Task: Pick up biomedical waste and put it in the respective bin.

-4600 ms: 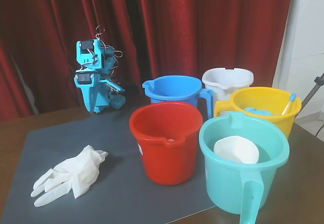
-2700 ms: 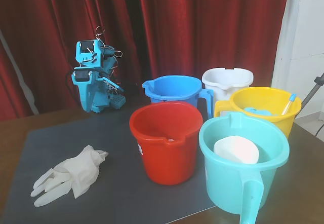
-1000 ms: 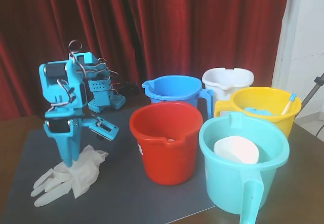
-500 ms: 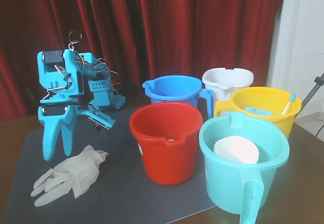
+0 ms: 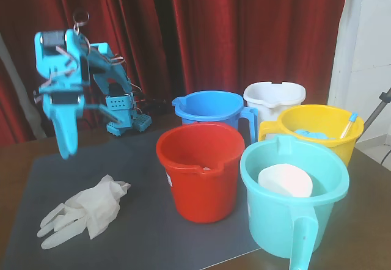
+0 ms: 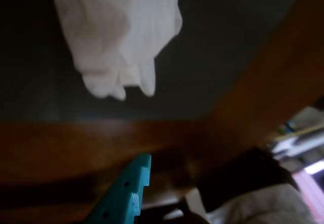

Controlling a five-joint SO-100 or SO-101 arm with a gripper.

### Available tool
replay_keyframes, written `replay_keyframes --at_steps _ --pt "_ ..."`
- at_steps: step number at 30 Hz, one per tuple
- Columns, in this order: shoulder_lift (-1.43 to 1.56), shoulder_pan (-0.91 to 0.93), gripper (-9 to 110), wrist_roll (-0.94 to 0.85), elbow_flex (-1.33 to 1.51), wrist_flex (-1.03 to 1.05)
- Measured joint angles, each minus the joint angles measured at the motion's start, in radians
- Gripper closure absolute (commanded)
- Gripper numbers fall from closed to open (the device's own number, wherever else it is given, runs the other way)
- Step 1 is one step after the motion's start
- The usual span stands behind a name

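A crumpled white glove (image 5: pixel 84 212) lies on the dark grey mat (image 5: pixel 153 227) at the front left of the fixed view. The blue arm stands at the back left with its gripper (image 5: pixel 65 151) pointing down, above and behind the glove and clear of it. The fingers are open and hold nothing. In the wrist view the glove (image 6: pixel 116 31) fills the top left, and one teal fingertip (image 6: pixel 126 193) shows at the bottom edge, well apart from the glove.
Several buckets stand to the right: red (image 5: pixel 204 187), blue (image 5: pixel 208 108), white (image 5: pixel 275 96), yellow (image 5: pixel 333 148) with a syringe-like item (image 5: pixel 348 125), and teal (image 5: pixel 275 224) holding a white object (image 5: pixel 284 181). The mat lies on a brown wooden table (image 5: pixel 366 221).
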Motion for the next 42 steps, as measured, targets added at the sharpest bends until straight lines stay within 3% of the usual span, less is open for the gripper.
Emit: replay_keyframes --at_steps 16,24,27,31,42 --pt "-0.006 0.005 59 -0.057 0.080 0.000" --pt "-0.069 0.094 59 -0.057 0.080 0.000" --pt "-0.110 0.084 57 -0.055 0.080 0.000" --pt "-0.124 0.104 46 -0.054 0.086 0.000" --pt "-0.124 0.086 46 0.071 0.155 0.000"
